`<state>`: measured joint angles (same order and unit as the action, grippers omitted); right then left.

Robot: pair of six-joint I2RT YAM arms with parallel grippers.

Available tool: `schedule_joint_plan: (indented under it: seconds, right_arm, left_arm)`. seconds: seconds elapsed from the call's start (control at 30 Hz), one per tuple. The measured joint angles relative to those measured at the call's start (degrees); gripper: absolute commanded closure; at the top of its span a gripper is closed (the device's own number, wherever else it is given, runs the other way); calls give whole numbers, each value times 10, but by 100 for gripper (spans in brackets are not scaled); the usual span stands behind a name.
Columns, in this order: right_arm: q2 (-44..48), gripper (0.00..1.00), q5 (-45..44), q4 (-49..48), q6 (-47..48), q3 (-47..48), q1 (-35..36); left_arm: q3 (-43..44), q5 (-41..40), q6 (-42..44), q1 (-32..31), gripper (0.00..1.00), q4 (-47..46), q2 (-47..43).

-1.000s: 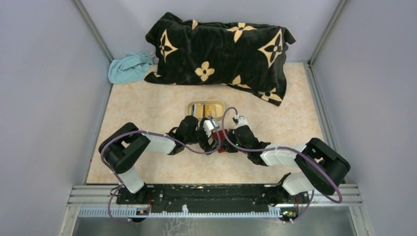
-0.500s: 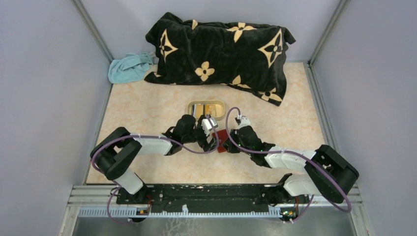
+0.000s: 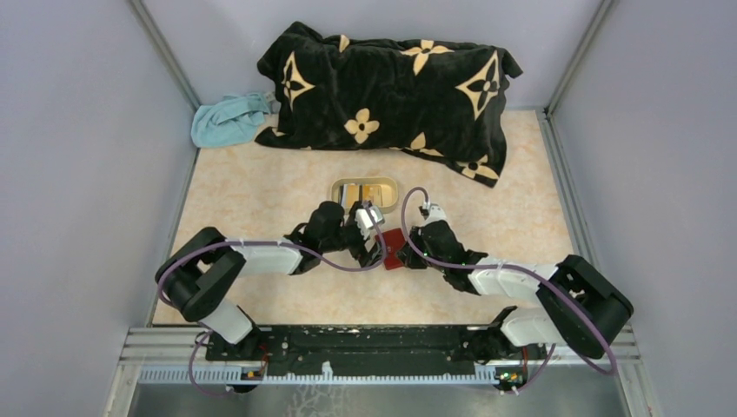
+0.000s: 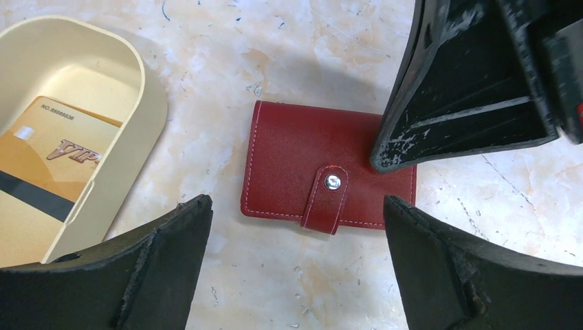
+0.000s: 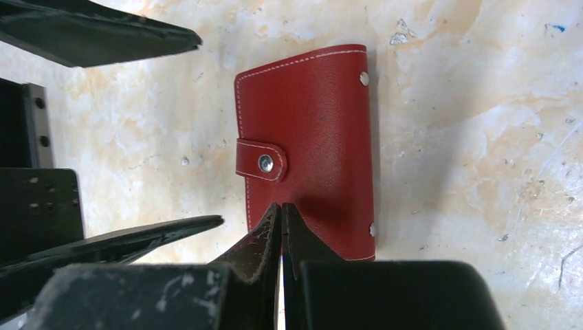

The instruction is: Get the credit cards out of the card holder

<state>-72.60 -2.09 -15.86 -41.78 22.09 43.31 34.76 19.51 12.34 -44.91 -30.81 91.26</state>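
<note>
While lying flat, card holder [image 4: 295, 161] dark red, snap tab [image 4: 328, 199] fastened.

Card holder [image 4: 302, 161] lies shut and flat on the marbled table [image 4: 275, 62], snap tab [image 4: 328, 199] fastened. It sits between the wide-spread fingers of the left gripper [image 4: 295, 206]. Right gripper [image 4: 385, 155], fingers together, has its tip over the holder's right edge. Beige tray [image 4: 148, 89] at left holds a gold card [image 4: 55, 155] with a black stripe.

The card holder [image 4: 289, 165] lies on the desk [image 3: 261, 191]. Just far-left of it, the tray [image 4: 148, 110] holds a credit card [image 4: 48, 158]. A blanket [image 3: 391, 95] lies along the far edge, with a cloth [image 3: 228, 120] to its left.
</note>
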Motion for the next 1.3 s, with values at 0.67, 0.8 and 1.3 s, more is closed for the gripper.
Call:
schedule_joint_plan:
  seconds: [0.67,0.8,1.3]
  right_arm:
    - [-14,100,2,-99,-35,-60,-3]
    - [-14,100,2,-99,-35,-61,-3]
    - [-30,100,9,-126,-40,-64,-3]
  left_arm:
    - [2,7,13,0,1,10,-4]
    - [8,29,21,0,1,10,16]
    - [27,45,35,0,2,8,70]
